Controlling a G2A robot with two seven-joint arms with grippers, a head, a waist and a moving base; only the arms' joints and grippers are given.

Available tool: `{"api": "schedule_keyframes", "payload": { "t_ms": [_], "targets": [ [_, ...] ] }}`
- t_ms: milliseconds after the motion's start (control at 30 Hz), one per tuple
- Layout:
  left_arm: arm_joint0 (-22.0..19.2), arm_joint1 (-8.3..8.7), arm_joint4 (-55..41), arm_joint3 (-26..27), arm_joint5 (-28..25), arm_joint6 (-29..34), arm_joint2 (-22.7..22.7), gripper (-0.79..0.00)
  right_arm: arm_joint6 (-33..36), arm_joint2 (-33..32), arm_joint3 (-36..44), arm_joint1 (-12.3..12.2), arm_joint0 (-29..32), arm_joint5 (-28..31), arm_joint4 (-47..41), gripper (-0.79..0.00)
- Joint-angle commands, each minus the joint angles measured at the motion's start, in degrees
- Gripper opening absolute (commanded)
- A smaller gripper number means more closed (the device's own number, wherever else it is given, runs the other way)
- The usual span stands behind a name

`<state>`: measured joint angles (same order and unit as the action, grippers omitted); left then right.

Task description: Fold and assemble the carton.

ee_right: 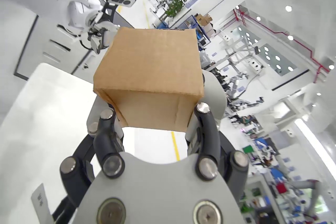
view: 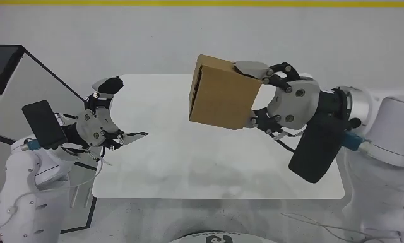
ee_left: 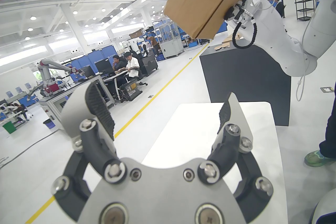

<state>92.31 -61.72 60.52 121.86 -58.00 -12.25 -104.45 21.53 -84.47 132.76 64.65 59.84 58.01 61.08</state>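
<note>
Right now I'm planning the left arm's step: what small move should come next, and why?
Probably ease the left gripper toward the carton. The right gripper holds the carton above the table. A dark gap shows on the end facing the left gripper, so it is perhaps unclosed, and that gripper is open and empty.

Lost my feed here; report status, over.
Right gripper shut on carton, held above table. Left gripper open, empty, apart from carton. Nothing between them.

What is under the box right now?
The box hangs in the right pincer above the white table. Its surface shows around the box; the patch directly below is covered.
</note>
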Motion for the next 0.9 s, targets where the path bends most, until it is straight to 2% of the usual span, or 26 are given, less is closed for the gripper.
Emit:
{"api": "schedule_keyframes", "payload": {
  "t_ms": [0, 133, 467, 600, 800, 867],
  "targets": [
    [0.0, 0.0, 0.0, 0.0, 0.0, 0.0, 0.0, 0.0, -1.38, 0.0, 1.16, -0.19, 0.29, -0.01, 4.92, -0.785],
    [0.0, 0.0, 0.0, 0.0, 0.0, 0.0, 0.0, 0.0, -5.76, 1.44, 1.88, -1.01, -1.61, -0.01, 16.59, -0.785],
    [0.0, 0.0, 0.0, 0.0, 0.0, 0.0, 0.0, 0.0, -7.06, 1.68, 1.88, -1.14, -1.17, -1.09, 18.42, -0.785],
    [0.0, 0.0, 0.0, 0.0, 0.0, 0.0, 0.0, 0.0, -12.25, 1.23, 1.88, -1.42, -2.02, -0.99, 23.19, -0.785],
    [0.0, 0.0, 0.0, 0.0, 0.0, 0.0, 0.0, 0.0, -23.78, 1.25, 1.88, -2.13, -3.92, -1.24, 34.82, -0.785],
    [0.0, 0.0, 0.0, 0.0, 0.0, 0.0, 0.0, 0.0, -24.83, 1.38, 1.88, -2.24, -4.2, -1.32, 36.48, -0.785]
  ]
}}
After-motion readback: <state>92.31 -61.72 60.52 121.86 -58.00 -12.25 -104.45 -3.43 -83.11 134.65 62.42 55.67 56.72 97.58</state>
